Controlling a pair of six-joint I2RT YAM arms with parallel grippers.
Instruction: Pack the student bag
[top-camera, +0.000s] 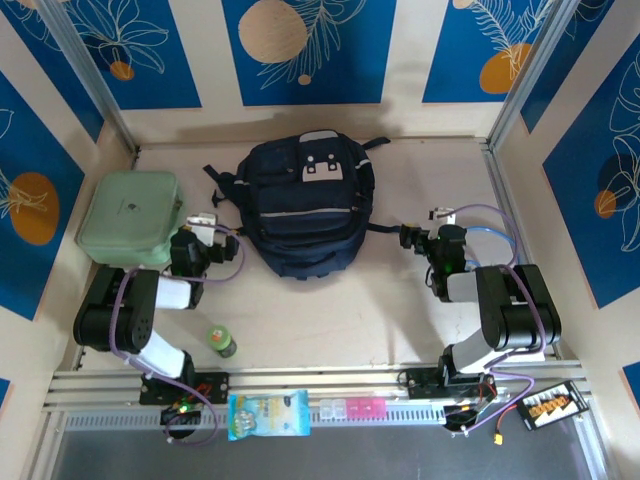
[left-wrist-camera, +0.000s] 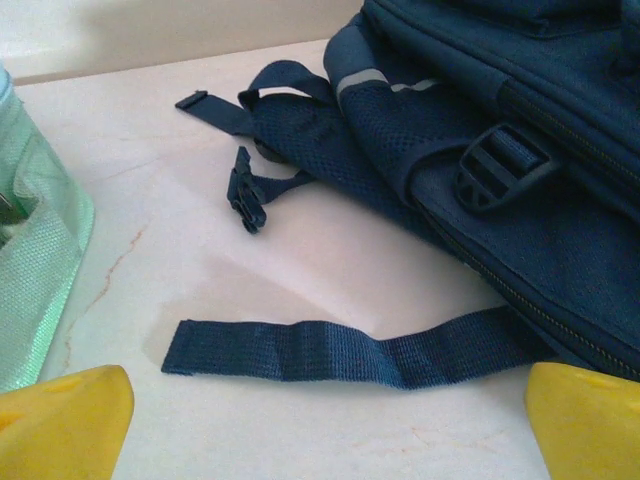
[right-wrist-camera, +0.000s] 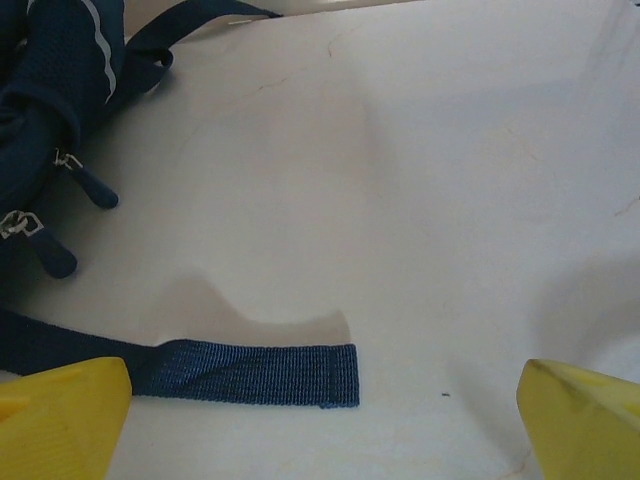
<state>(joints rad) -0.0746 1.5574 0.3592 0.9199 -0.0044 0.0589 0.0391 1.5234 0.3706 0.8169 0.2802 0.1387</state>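
Observation:
The student bag (top-camera: 305, 205), a dark navy backpack with a white patch, lies flat at the back middle of the table, and its zips look shut. My left gripper (top-camera: 212, 226) sits just off the bag's left side, open. In the left wrist view its yellow fingertips (left-wrist-camera: 65, 420) stand wide apart over a loose navy strap (left-wrist-camera: 330, 352), with the bag (left-wrist-camera: 520, 200) at the right. My right gripper (top-camera: 418, 236) is off the bag's right side, open. Another strap end (right-wrist-camera: 260, 372) lies between its fingertips (right-wrist-camera: 585, 420), and the bag's zip pulls (right-wrist-camera: 95, 190) show at the left. Neither gripper holds anything.
A mint green zip case (top-camera: 130, 217) lies left of the left gripper. A small green bottle (top-camera: 221, 341) stands near the left arm's base. On the front rail lie a blue packet (top-camera: 268, 414), a pink and white pill box (top-camera: 350, 409) and a black tray (top-camera: 553, 405).

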